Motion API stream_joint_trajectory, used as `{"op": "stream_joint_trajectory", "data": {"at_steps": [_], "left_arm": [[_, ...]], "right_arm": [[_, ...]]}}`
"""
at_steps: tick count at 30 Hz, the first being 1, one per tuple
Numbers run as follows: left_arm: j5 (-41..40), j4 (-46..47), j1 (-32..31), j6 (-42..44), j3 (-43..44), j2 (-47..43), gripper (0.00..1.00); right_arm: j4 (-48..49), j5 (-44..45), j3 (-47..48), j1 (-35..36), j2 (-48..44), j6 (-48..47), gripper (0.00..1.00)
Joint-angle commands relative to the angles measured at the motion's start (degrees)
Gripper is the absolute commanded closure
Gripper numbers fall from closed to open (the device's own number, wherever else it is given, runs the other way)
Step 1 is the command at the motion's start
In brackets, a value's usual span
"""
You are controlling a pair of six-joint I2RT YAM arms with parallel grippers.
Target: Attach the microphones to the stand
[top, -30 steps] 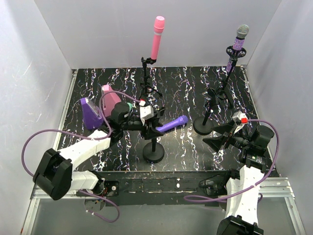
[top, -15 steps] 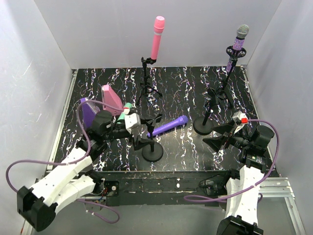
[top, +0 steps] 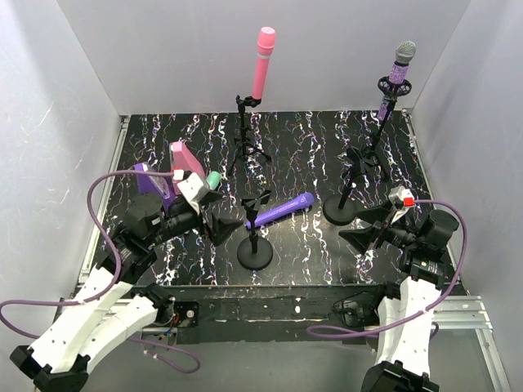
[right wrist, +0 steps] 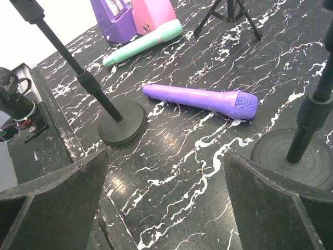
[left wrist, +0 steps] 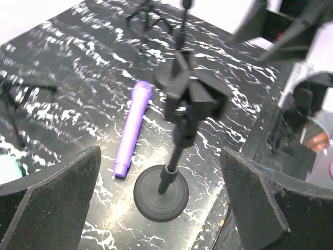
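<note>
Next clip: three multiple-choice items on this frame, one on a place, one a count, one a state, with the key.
1. Where is the plain purple microphone? A clipped to a stand; B lying on the table beside the round-base stand; C in a gripper.
2. How many microphones sit upright on stands? A one; B two; C four.
3. The left gripper is: A open, empty; B shut on a microphone; C out of view.
Key: B, it lies flat by the base; B, the pink microphone and glittery purple microphone; A, jaws wide apart, nothing between.

A microphone [top: 280, 209] lies on the table [top: 310, 147] just behind the near stand [top: 255, 255] — a second microphone [right wrist: 143, 44] lies farther left.
</note>
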Motion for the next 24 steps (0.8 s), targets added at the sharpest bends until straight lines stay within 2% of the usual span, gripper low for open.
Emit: {"op": "stream_joint_trajectory", "data": {"at_steps": [1,4,8,9,10,13,16,20,24], "left_arm": [[-15.13,-3.26,0.09,-12.1,1.97,1.46,0.02],[-21.97,-1.68,0.18,-17.73,1.53,-0.03,0.02],[-37.25,0.34,0.18,-23.44,-0.14,-5.64,0.02],[-39.03,0.17,0.18,-24.15,0.03,-5.74,0.02],[-42.79,-0.78,0.09,-24.68,0.64,-5.31,0.02],[-47.04,-5.43,0.18,-25.3,3.63,2.04,0.02],[-44.86,-12.03,2.28,-25.65,8.28,13.72,0.02],[-32.13,-13.54,12.99,-25.22,10.93,26.13,0.02],[-33.59,-12.66,16.96,-21.09,11.63,36.94,0.03]], "right_arm": [[2.17,-0.93,0.44,-0.23,-0.59,0.13,0.02],[2.17,-1.02,0.53,-0.24,-0.59,0.22,0.02],[2.08,-1.19,0.62,-0.24,-0.94,0.22,0.02],[2.08,-1.28,0.62,-0.15,-1.03,0.22,0.02],[2.17,-1.28,0.62,-0.15,-1.03,0.22,0.02],[2.17,-1.54,0.53,-0.24,-0.94,0.31,0.02],[2.26,-1.72,0.53,-0.15,-0.94,0.48,0.02],[2.26,-1.63,0.53,-0.24,-1.2,0.48,0.02],[2.26,-1.63,0.53,-0.24,-1.29,0.4,0.02]]}}
